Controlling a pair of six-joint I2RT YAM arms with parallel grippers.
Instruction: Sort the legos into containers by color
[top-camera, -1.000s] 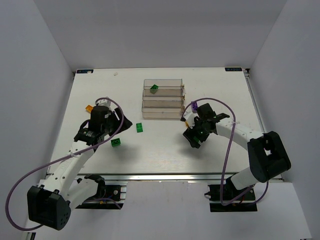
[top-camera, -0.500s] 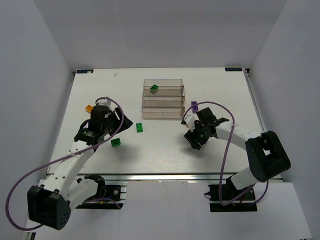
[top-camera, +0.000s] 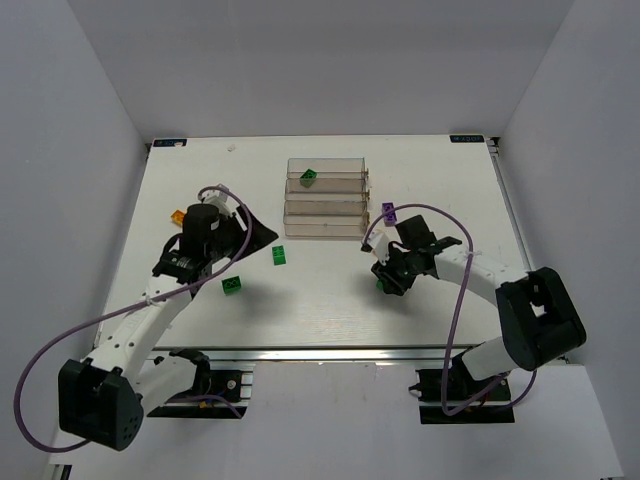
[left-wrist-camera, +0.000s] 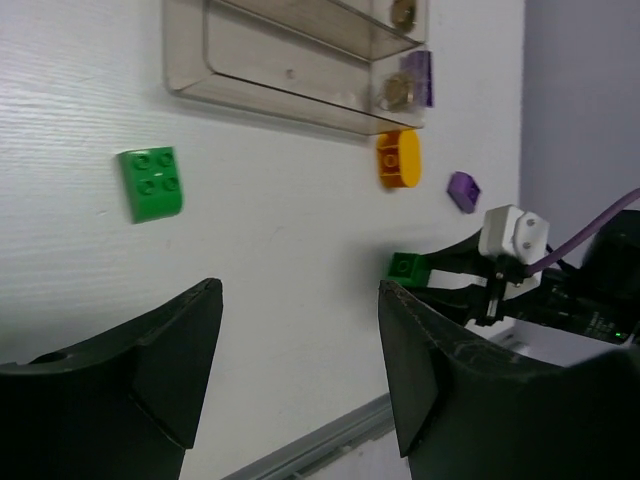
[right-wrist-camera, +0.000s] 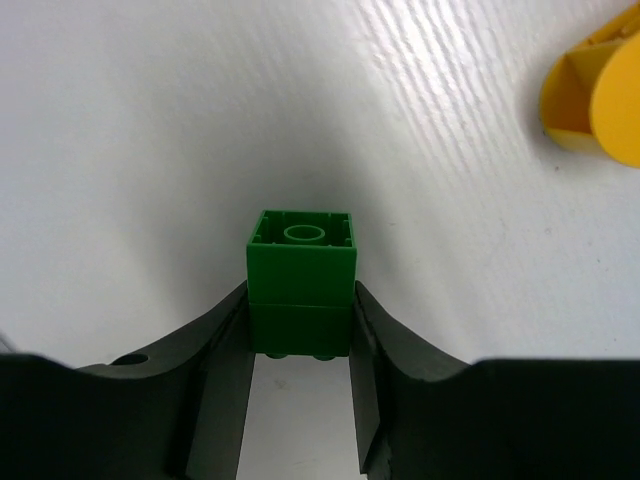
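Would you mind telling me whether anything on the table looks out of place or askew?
Yes: the green brick between the right gripper's fingers lies tipped on its side with its hollow underside showing, whereas the loose green brick sits studs up. Nothing looks spilled or damaged.

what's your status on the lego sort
Right gripper shut on green brick. Left gripper open, empty. Another green lego sits in the containers. Yellow piece close by, not touching.
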